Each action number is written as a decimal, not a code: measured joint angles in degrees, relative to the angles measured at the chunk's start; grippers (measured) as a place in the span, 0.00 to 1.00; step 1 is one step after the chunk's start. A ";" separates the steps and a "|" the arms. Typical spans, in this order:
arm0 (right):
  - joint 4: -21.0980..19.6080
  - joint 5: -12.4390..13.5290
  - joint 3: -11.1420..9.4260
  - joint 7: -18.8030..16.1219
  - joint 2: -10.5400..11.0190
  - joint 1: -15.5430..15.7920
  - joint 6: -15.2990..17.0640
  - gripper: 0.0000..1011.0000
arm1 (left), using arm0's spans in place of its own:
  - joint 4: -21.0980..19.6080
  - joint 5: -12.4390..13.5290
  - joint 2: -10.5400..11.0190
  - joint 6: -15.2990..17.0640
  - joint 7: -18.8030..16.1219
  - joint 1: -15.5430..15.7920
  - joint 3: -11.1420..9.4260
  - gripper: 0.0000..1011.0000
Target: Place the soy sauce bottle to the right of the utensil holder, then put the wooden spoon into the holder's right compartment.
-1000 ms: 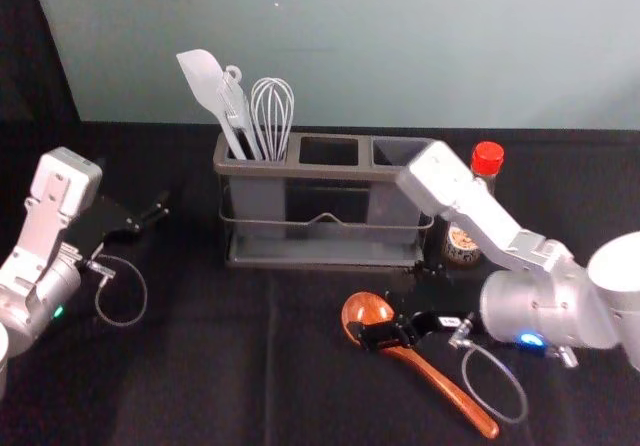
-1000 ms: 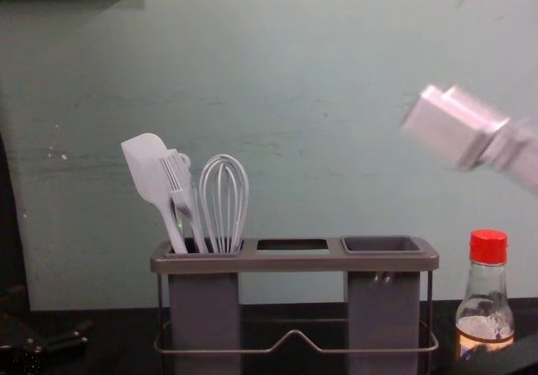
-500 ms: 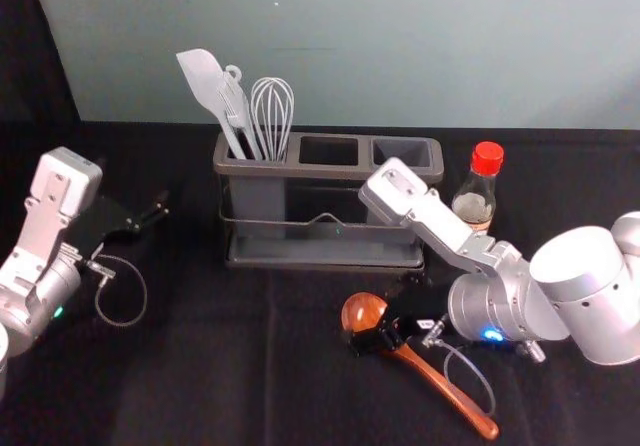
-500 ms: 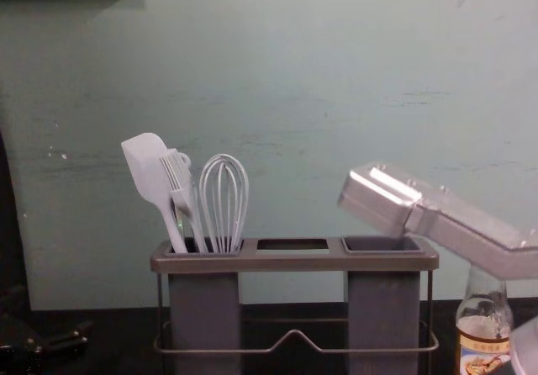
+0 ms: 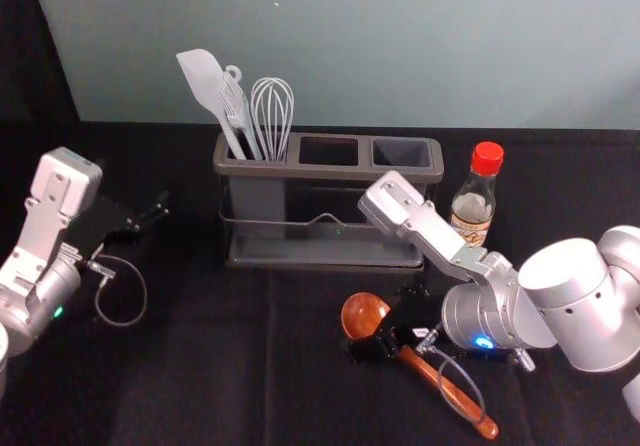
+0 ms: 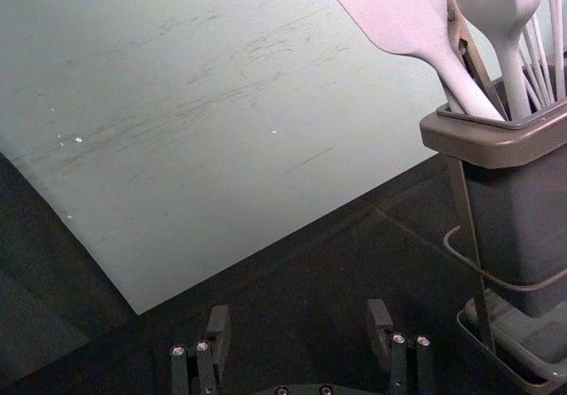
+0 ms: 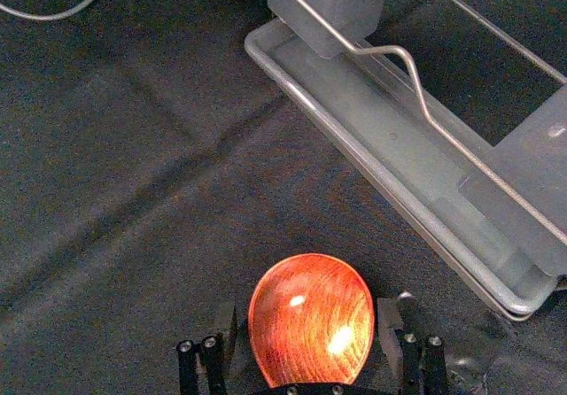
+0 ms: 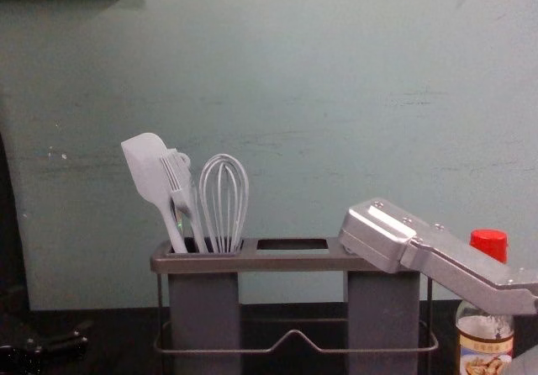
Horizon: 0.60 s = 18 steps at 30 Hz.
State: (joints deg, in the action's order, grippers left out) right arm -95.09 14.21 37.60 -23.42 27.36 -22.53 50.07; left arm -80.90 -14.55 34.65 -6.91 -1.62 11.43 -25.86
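Right gripper [image 5: 376, 344]: fingers wide apart astride wooden spoon [image 5: 362, 312], ungripped
Spoon: utensil holder's [image 5: 325, 260] 5 o'clock
Soy sauce bottle [image 5: 473, 207]: holder's 3 o'clock
Left gripper [image 5: 158, 212]: 9 o'clock, spread, empty

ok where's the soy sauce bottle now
In the head view, the soy sauce bottle stands just right of the utensil holder, beyond the right arm.

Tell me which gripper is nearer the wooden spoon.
Right. The right gripper is at the spoon, around where bowl meets handle; the left gripper is well off to the spoon's left, beyond the holder's left end.
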 joint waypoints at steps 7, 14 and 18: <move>0.59 -0.82 -0.40 -0.49 -0.60 0.27 -0.34 0.99 | 0.00 0.00 0.00 0.00 0.00 0.00 0.00 0.99; 0.63 -1.50 -0.95 -0.42 -0.91 0.91 -1.18 0.99 | 0.00 0.00 0.00 0.00 0.00 0.00 0.00 0.99; 0.61 -1.46 -0.89 -0.42 -0.87 0.82 -1.10 0.99 | 0.00 0.00 0.00 0.00 0.00 0.00 0.00 0.99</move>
State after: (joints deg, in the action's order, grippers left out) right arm -94.47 12.75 36.71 -23.84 26.49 -21.70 48.97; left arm -80.90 -14.55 34.65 -6.91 -1.62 11.43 -25.86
